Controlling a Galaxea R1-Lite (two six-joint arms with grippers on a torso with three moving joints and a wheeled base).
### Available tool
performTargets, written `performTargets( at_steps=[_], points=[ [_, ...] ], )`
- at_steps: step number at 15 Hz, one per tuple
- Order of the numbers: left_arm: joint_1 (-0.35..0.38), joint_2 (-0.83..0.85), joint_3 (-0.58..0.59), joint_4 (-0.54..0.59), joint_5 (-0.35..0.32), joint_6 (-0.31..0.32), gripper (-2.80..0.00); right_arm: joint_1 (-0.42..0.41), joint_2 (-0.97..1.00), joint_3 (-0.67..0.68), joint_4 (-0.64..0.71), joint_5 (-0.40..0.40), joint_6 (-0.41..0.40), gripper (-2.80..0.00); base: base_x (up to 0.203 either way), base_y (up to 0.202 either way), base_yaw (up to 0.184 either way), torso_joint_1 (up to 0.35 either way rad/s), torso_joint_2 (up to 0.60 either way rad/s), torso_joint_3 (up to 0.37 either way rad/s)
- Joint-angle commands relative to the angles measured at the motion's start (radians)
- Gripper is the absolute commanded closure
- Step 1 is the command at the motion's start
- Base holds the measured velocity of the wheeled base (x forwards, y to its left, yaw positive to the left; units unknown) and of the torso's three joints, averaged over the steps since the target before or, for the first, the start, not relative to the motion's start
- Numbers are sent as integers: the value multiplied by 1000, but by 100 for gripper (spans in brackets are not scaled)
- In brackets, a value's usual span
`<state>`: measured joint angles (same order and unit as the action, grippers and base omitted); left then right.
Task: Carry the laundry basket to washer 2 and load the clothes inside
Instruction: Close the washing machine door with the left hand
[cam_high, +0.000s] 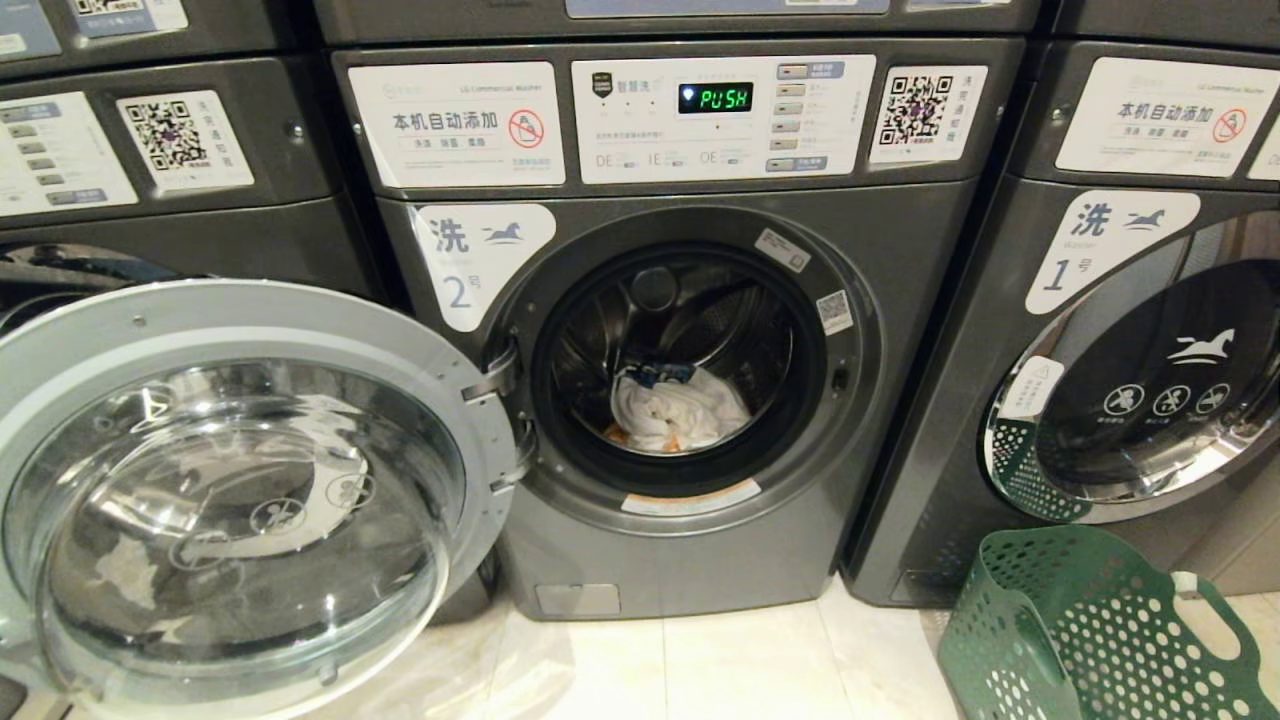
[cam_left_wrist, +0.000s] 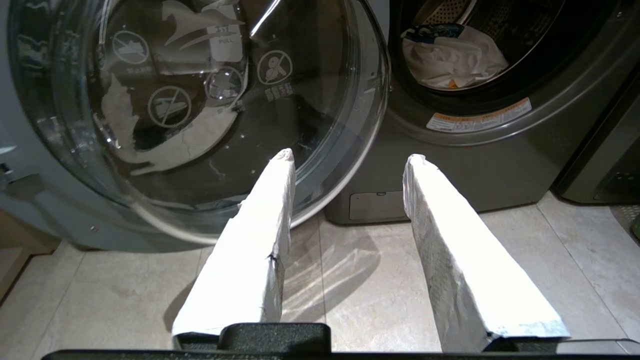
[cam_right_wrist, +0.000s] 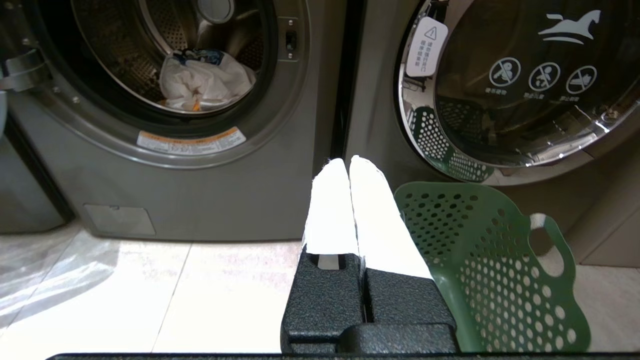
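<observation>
**Washer 2 open, clothes in drum, basket on floor**

Washer 2 (cam_high: 690, 400) stands with its door (cam_high: 240, 500) swung fully open toward the robot's left; the display reads "PUSH". The clothes (cam_high: 680, 410) lie at the bottom of the drum: white fabric on top, a dark blue patch at its upper edge, a trace of orange beneath.

The left gripper (cam_left_wrist: 350, 157) is low above the tiled floor (cam_left_wrist: 350, 280), its white-wrapped fingers (cam_left_wrist: 260, 235) parted with a clear gap and holding nothing. Ahead of it and to one side is the glass of the open door; the drum opening lies ahead on the other side, well apart from the fingertips.

The right gripper (cam_right_wrist: 348, 160) has its fingers pressed together, nothing between them. The laundry basket (cam_right_wrist: 480, 270) sits just beside it on the floor (whether they touch cannot be told), in front of washer 1 (cam_high: 1130, 380), whose door is closed. Neither arm appears in the head view.
</observation>
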<state>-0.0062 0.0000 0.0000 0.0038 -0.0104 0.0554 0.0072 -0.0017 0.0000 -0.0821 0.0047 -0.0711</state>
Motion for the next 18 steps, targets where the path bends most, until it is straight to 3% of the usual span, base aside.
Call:
performTargets(
  at_steps=[1,6,10,12,14,16,18],
  points=[
    [0,0,0,-1,0,0,0,0,2,35,-1,0,-1,0,-198,0,1,2,7,10],
    [0,0,0,-2,1,0,0,0,2,34,-1,0,1,0,-179,0,1,0,2,5],
    [0,0,0,-1,2,-3,0,0,2,34,-1,5,-4,0,0,0,0,0,0,0],
    [0,0,0,0,-14,43,0,0,2,34,-2,5,-7,0,0,0,0,0,0,0],
    [0,0,-14,-16,-4,13,0,0,2,34,-1,1,6,0,0,0,0,0,0,0],
    [0,18,-156,3,-17,15,0,0,3,34,-1,0,7,0,0,0,0,0,0,0],
    [0,148,-361,47,-30,20,0,0,2,34,-4,1,23,0,0,0,0,0,0,0]
  ],
)
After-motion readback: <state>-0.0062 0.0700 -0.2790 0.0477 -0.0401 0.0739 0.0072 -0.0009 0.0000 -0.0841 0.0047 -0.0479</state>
